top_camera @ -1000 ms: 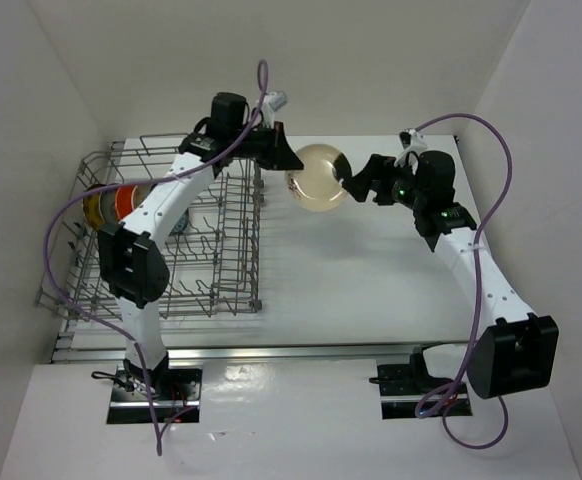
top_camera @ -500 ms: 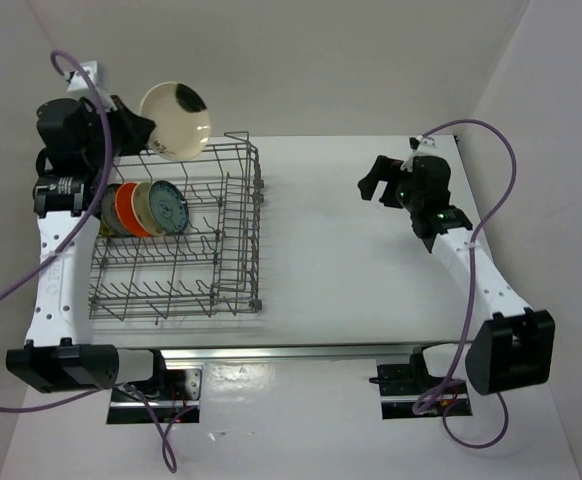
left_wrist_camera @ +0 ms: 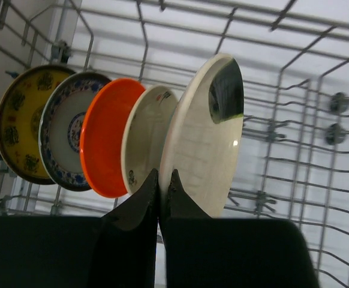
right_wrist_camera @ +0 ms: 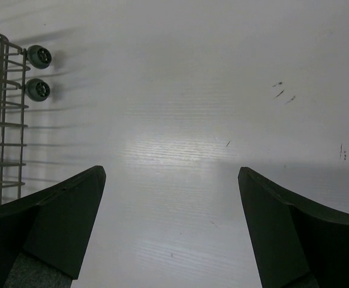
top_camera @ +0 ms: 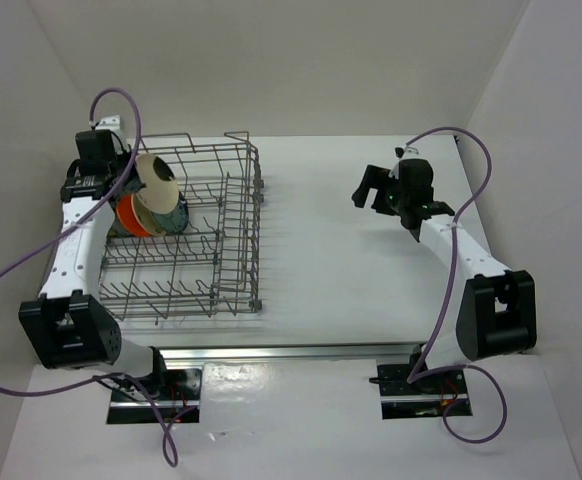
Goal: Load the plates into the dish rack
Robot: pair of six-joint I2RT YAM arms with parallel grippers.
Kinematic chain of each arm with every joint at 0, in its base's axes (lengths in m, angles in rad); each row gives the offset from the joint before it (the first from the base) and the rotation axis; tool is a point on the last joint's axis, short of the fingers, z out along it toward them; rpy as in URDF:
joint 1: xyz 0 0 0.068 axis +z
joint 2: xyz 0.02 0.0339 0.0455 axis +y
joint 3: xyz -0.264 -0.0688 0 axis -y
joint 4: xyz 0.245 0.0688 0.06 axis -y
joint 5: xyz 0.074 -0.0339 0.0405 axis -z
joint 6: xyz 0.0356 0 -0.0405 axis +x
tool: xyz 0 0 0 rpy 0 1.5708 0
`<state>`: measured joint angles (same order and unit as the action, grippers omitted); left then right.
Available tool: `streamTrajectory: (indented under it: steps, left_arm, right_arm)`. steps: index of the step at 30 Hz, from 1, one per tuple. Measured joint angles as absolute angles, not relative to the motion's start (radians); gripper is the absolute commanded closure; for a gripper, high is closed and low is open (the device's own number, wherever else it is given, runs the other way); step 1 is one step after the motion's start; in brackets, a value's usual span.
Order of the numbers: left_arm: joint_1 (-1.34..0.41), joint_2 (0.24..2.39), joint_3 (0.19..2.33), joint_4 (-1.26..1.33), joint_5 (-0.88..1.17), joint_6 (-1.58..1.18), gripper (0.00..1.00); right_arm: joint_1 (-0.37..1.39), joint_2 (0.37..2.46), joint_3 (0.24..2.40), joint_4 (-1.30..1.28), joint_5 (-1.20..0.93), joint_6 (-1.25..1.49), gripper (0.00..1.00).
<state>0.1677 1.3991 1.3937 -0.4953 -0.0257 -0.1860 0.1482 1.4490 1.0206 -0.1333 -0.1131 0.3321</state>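
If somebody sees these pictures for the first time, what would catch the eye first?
The bright orange plate, standing on edge among other plates at the left end of the dish rack. Next, the left gripper, shut on the rim of a beige plate beside that row. The right gripper hangs wide open over the white table.

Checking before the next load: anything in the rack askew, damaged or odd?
Nothing broken or askew. The beige plate pinched in the left gripper shows a dark patch near its rim, part of its design; the other plates stand evenly in the dish rack.
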Motion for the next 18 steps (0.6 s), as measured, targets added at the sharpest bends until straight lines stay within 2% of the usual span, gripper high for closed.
streamTrajectory:
  steps: [8,18]
  left_arm:
    - [0.091,1.490,1.372,-0.509,-0.175,-0.160,1.00]
    - [0.056,1.539,1.372,-0.501,-0.198,-0.160,1.00]
  right_arm:
    - [0.148,1.453,1.021,-0.130,-0.093,0.332,0.00]
    - [0.148,1.482,1.021,-0.126,-0.093,0.332,0.00]
